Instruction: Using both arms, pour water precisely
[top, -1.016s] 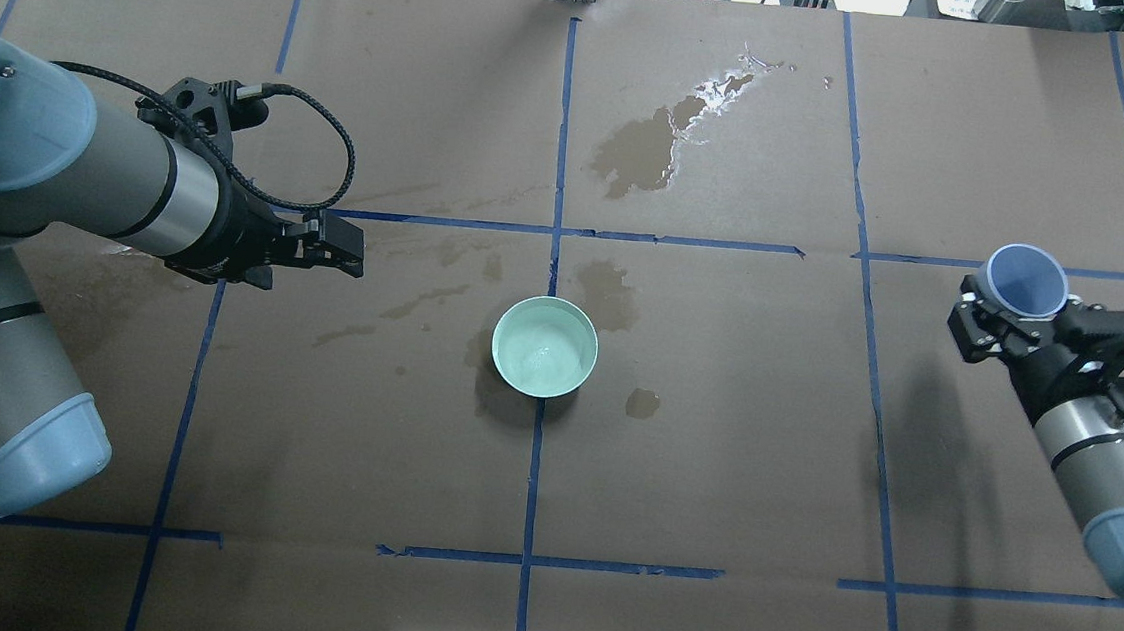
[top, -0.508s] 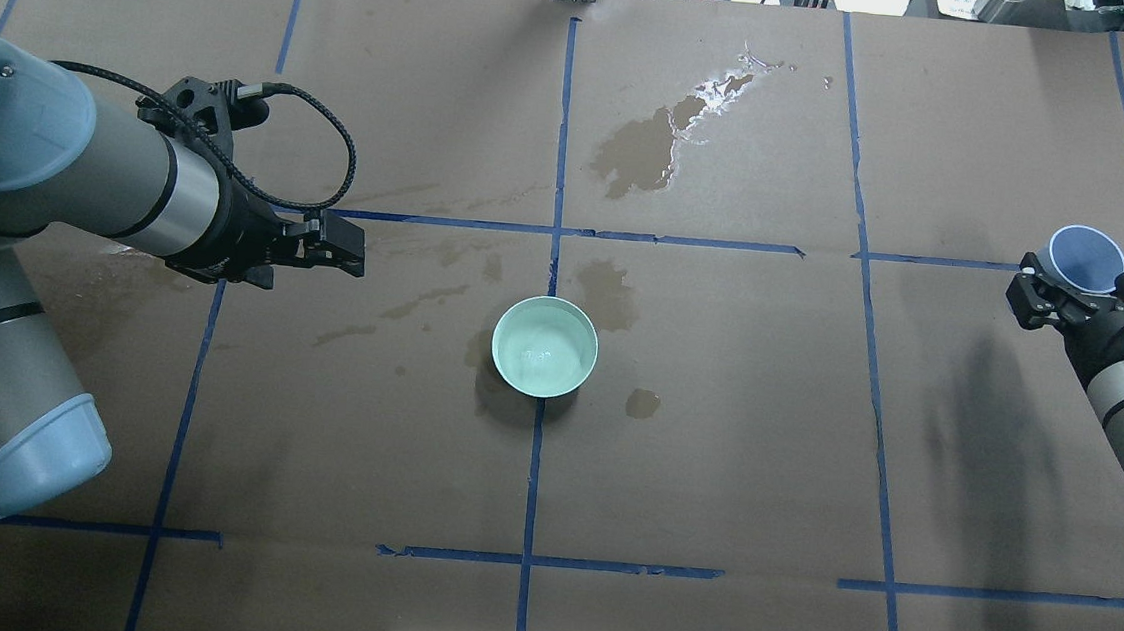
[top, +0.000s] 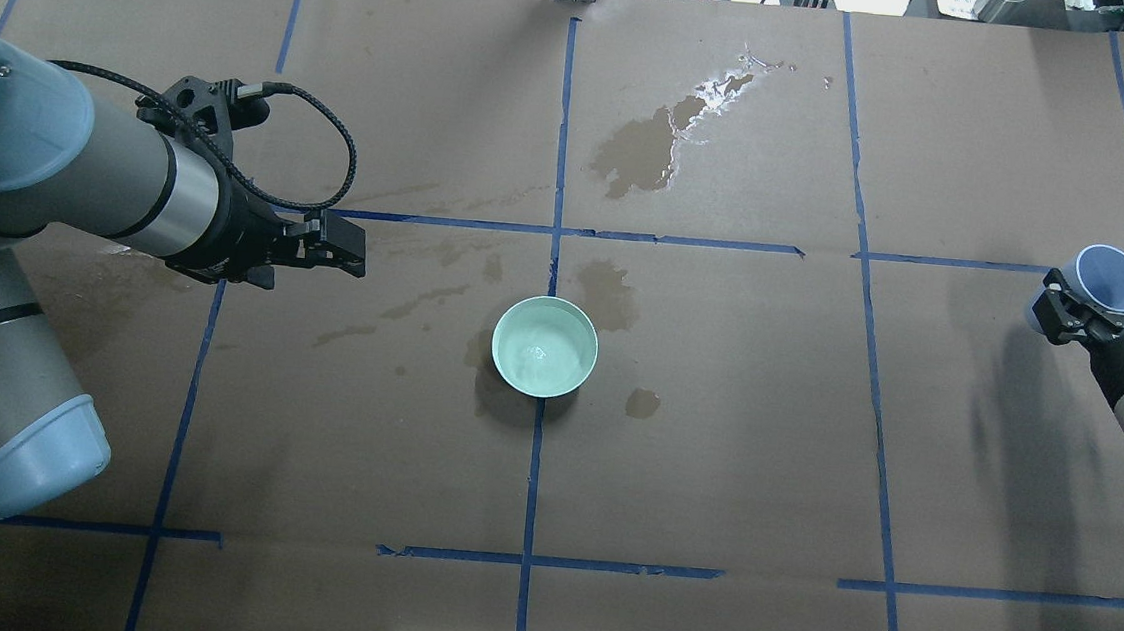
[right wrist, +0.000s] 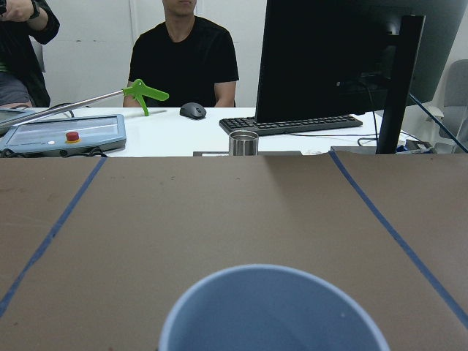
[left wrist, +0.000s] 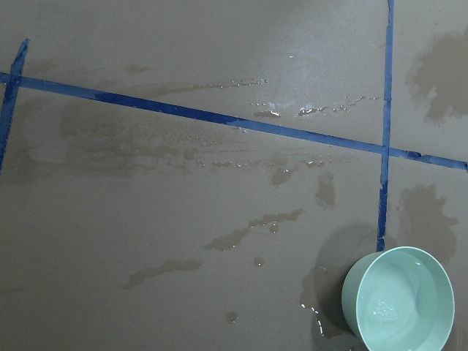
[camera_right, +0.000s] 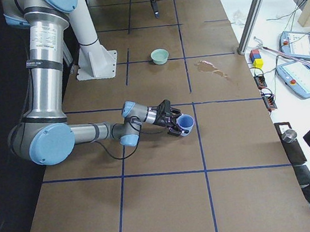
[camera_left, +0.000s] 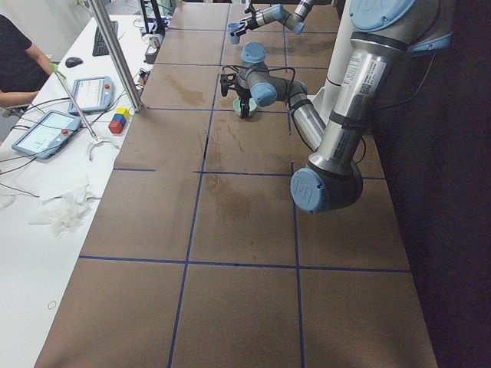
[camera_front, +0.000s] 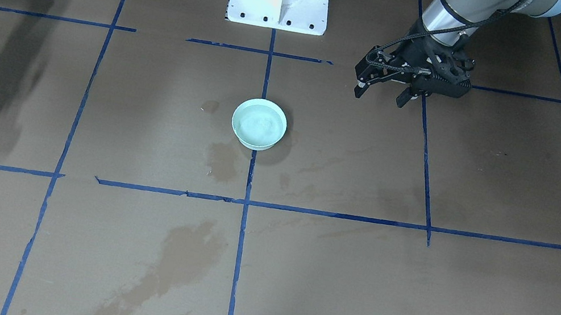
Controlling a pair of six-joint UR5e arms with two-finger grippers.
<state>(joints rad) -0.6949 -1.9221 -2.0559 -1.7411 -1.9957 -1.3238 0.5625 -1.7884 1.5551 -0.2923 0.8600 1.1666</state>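
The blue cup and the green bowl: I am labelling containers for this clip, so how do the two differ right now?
The blue cup is clamped in the right gripper, far to the robot's right; the green bowl stands free in the middle. The cup is narrower and taller; the bowl wide and shallow. The bowl holds water; the cup's contents cannot be told. Both are round and open-topped.

Wide bare table [top: 710, 468] around one central bowl [top: 509, 323]
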